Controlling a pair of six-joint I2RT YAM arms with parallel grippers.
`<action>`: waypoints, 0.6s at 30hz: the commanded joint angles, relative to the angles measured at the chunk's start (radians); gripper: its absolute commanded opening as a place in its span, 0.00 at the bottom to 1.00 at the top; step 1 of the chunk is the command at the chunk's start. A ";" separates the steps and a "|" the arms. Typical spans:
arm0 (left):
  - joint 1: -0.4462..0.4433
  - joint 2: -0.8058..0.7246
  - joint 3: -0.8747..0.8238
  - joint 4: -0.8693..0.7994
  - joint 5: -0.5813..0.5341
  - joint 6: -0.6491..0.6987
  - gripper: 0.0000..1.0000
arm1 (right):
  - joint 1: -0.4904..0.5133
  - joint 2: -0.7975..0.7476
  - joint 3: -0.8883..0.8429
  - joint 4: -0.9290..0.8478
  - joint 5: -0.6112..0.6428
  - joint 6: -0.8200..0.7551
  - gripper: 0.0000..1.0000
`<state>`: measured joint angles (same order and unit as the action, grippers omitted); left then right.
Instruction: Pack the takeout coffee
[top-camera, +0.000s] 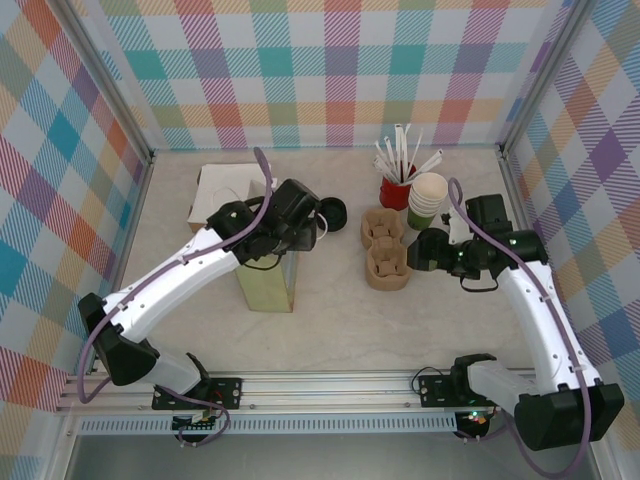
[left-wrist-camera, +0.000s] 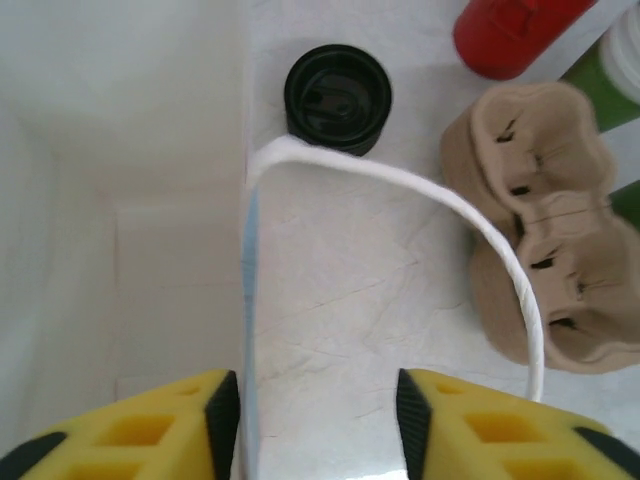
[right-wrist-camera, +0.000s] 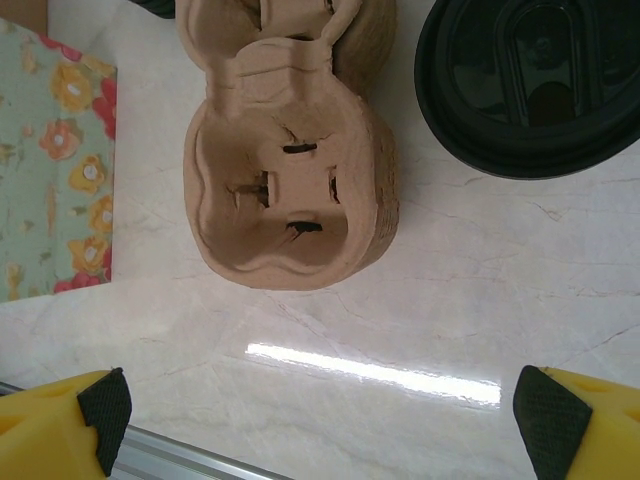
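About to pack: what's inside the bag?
The left wrist view shows bare white walls and floor inside the bag; it looks empty. A finger of the left gripper hides the near corner.

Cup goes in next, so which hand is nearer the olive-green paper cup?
Right. The right hand is just on the near side of the paper cup, by the carrier; the left hand is across the carrier, at the bag.

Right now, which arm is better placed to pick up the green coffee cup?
Right, probably. The right tool sits open beside the green cup; the left tool straddles the bag wall, farther off.
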<state>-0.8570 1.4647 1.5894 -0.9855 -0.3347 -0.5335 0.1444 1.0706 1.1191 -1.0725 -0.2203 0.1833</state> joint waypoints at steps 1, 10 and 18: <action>-0.013 -0.036 0.066 -0.005 0.028 0.016 0.54 | -0.003 0.015 0.055 -0.011 -0.008 -0.094 1.00; 0.006 -0.163 0.150 -0.087 -0.008 0.095 0.73 | -0.002 0.085 0.147 0.052 -0.046 -0.395 1.00; 0.280 -0.366 0.011 -0.107 0.175 0.144 0.80 | 0.003 0.207 0.294 0.007 -0.058 -0.593 1.00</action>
<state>-0.6563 1.1351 1.6539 -1.0485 -0.2626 -0.4362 0.1444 1.2560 1.3651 -1.0454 -0.2474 -0.2890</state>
